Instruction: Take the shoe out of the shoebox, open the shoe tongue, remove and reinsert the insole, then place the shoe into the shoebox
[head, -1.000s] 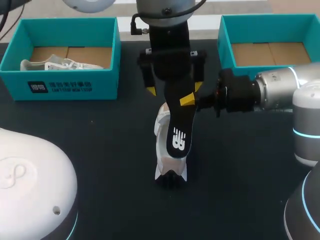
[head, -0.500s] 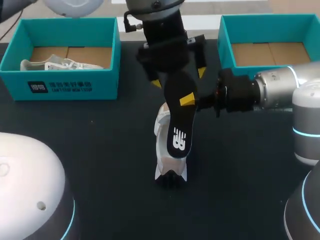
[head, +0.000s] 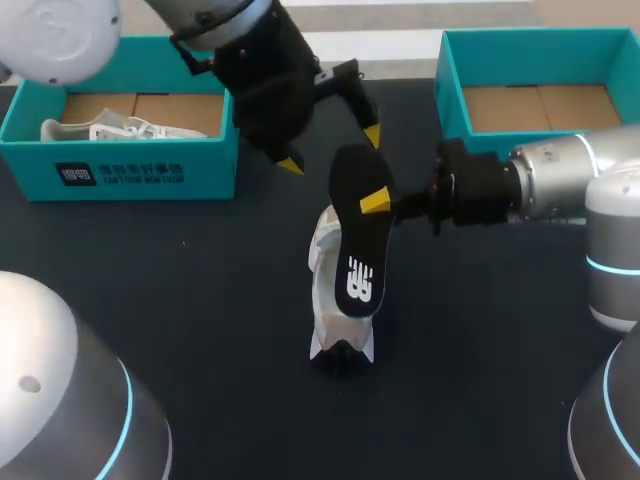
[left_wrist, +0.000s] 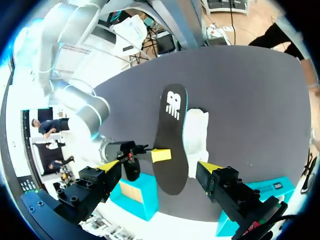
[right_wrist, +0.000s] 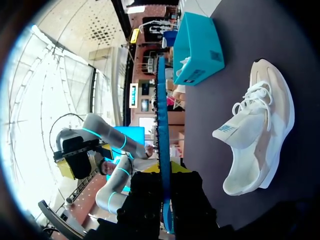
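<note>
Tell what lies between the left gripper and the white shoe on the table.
The black insole, held up by the right gripper, lies between the left gripper and the shoe. The head view shows this.

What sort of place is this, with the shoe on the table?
Probably a robot test bench: on a dark table, the right gripper holds a black insole by a white shoe, with teal shoeboxes behind.

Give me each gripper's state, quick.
Left gripper: open, holding nothing.
Right gripper: closed on the insole.
</note>
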